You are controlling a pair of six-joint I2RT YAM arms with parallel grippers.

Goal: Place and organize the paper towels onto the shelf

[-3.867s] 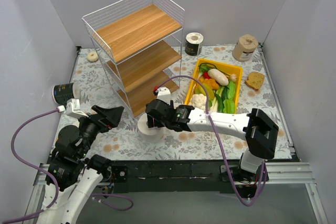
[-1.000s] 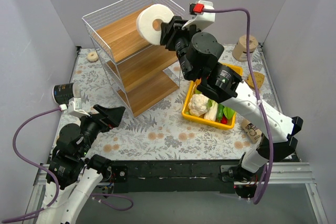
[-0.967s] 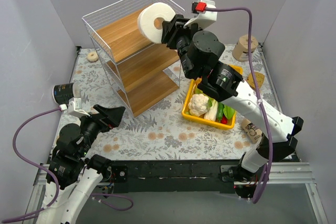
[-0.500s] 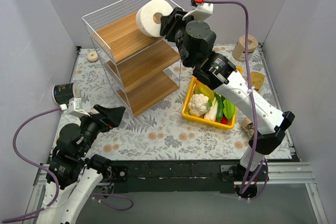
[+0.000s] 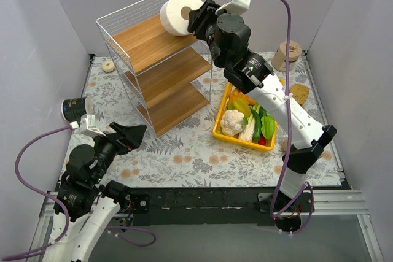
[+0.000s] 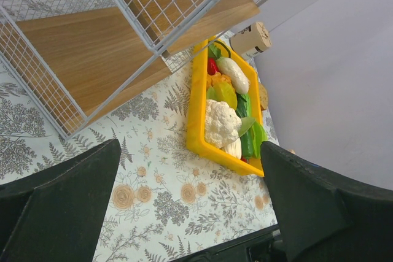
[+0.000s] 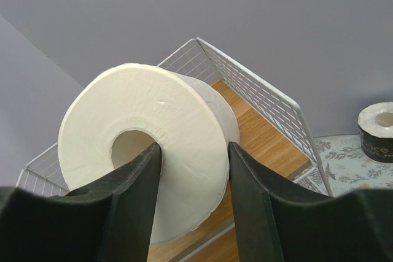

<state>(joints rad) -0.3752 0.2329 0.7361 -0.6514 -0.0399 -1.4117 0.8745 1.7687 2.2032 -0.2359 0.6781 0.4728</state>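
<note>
- The shelf [image 5: 161, 59] stands at the back left of the worktop [image 5: 184, 157]. I see nothing on its two lower boards.
- The white roll [image 5: 178, 13] rests tilted on the far right part of the top tier. It is inside the wire rim and its lower edge touches the board, and its core points sideways.
- My right hand [image 7: 193, 151] is grasping this roll, with one finger inside the core and the other on the outside of its wall.
- My left hand [image 6: 190, 170] is released wide and holds nothing. It is low at the front left, well apart from the shelf.
- I judge the step is placing this roll on the top tier. The next move calls for letting it stand upright on the board, near a corner so the others have room. I should let go only when it stands steady, because on its side it may roll.
- Smaller rolls wait on the worktop: a black roll [image 5: 75, 108] at the left edge, a tan roll [image 5: 287, 54] at the back right, and a second black roll [image 7: 376, 130] at the back, to the right of the shelf.
</note>
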